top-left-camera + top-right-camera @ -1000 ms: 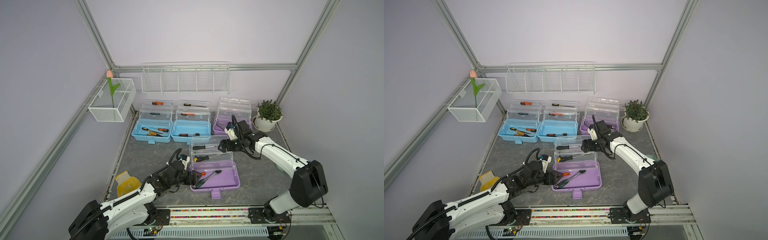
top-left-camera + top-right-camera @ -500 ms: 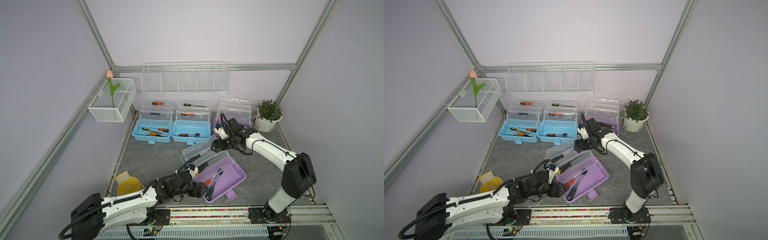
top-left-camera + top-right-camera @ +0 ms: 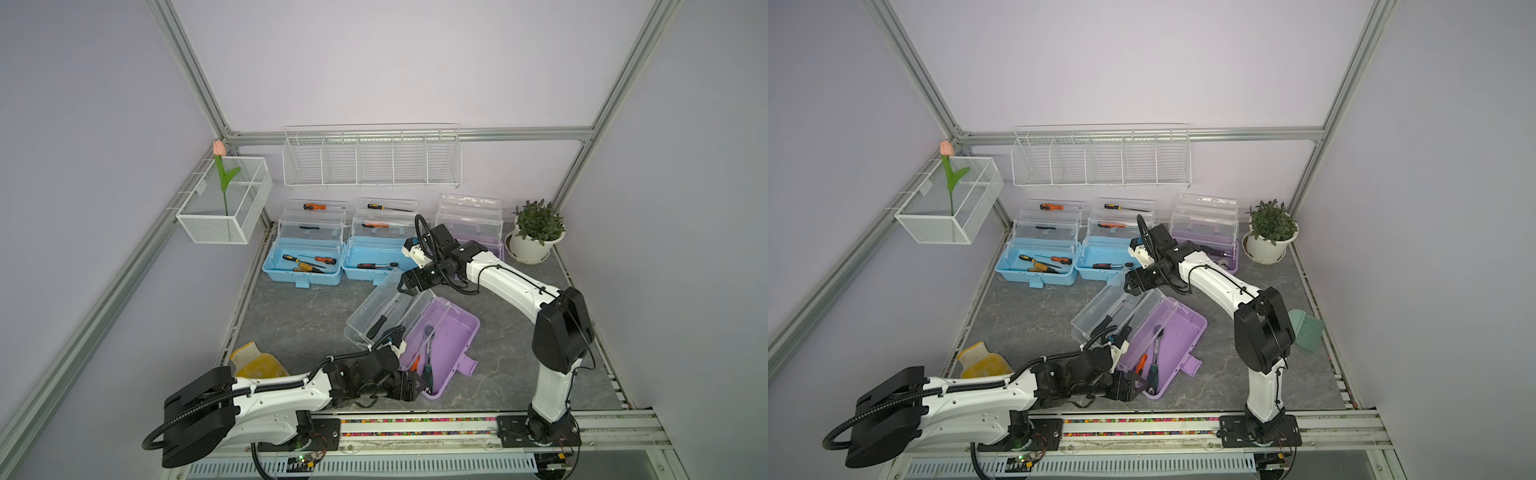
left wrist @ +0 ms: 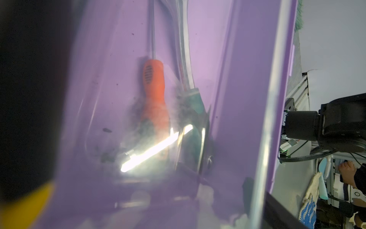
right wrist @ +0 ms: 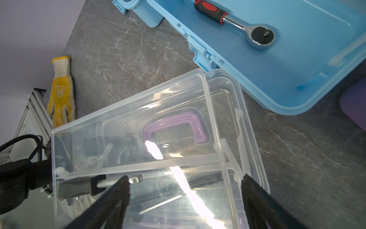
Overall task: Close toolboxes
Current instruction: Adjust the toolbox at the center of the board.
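1. A purple toolbox (image 3: 451, 340) lies open near the middle of the grey table (image 3: 291, 316), a little toward 6 o'clock. It sits skewed from its neighbours: its long axis runs from 7 to 1 o'clock, and its front latch (image 3: 467, 365) points to about 4 o'clock.
2. Its clear lid (image 3: 374, 307) lies folded out on the 10 o'clock side, parallel to the base. The purple handle (image 5: 174, 126) shows through the plastic in the right wrist view.
3. The right gripper (image 3: 405, 286) hangs at the lid's 1 o'clock end, jaws released and spread wide over the clear plastic. Whether the fingertips (image 5: 118, 194) touch it cannot be told.
4. The left gripper (image 3: 417, 386) sits at the box's 7 o'clock end. Its jaws stand wide about the purple wall, but the blurred left wrist view does not show whether they press on it or are loose.
5. Inside the base, an orange-handled screwdriver (image 4: 154, 93) and a green-handled tool (image 4: 195, 103) lie side by side at the 7 o'clock end, along the long axis.
6. A light blue toolbox (image 3: 282, 274) at 11 o'clock and a second light blue toolbox (image 3: 365, 274) at 12 o'clock stand open. Their long axes run 9 to 3 o'clock, with the lids raised on the 12 o'clock side.
7. A second purple toolbox (image 3: 469, 226) at 1 o'clock is open too, partly hidden by the right arm (image 3: 507, 278).
8. A yellow glove (image 3: 257, 365) lies at 8 o'clock and a potted plant (image 3: 536, 232) stands at 2 o'clock.
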Action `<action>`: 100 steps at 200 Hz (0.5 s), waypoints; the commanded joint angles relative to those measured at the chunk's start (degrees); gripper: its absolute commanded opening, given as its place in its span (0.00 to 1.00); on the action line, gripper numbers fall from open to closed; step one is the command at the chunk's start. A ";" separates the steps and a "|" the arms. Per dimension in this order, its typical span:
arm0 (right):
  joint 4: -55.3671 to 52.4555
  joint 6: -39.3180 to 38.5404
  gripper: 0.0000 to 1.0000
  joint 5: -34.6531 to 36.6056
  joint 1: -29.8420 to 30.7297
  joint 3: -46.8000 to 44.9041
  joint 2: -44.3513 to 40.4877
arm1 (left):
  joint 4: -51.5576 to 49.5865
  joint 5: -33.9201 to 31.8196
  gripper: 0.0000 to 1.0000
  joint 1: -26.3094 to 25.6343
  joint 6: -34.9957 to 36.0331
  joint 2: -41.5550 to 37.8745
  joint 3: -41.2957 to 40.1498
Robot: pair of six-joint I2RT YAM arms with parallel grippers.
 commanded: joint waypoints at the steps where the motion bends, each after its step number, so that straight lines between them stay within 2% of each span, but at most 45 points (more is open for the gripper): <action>1: -8.12 3.93 0.88 5.99 0.39 -0.69 -5.95 | 3.76 -5.72 0.90 -0.54 2.65 -2.69 5.40; 22: -8.75 6.02 0.88 12.79 -1.04 -5.90 -12.68 | -5.55 -9.46 0.92 -1.65 4.75 -6.46 8.42; 69: -10.79 10.34 0.88 20.35 -5.05 -20.49 -28.60 | -15.10 -11.21 0.97 -2.46 8.22 -14.92 11.45; 100: -13.78 14.49 0.91 22.98 -5.72 -28.52 -35.86 | -23.62 -13.06 0.97 -2.40 9.78 -19.76 14.11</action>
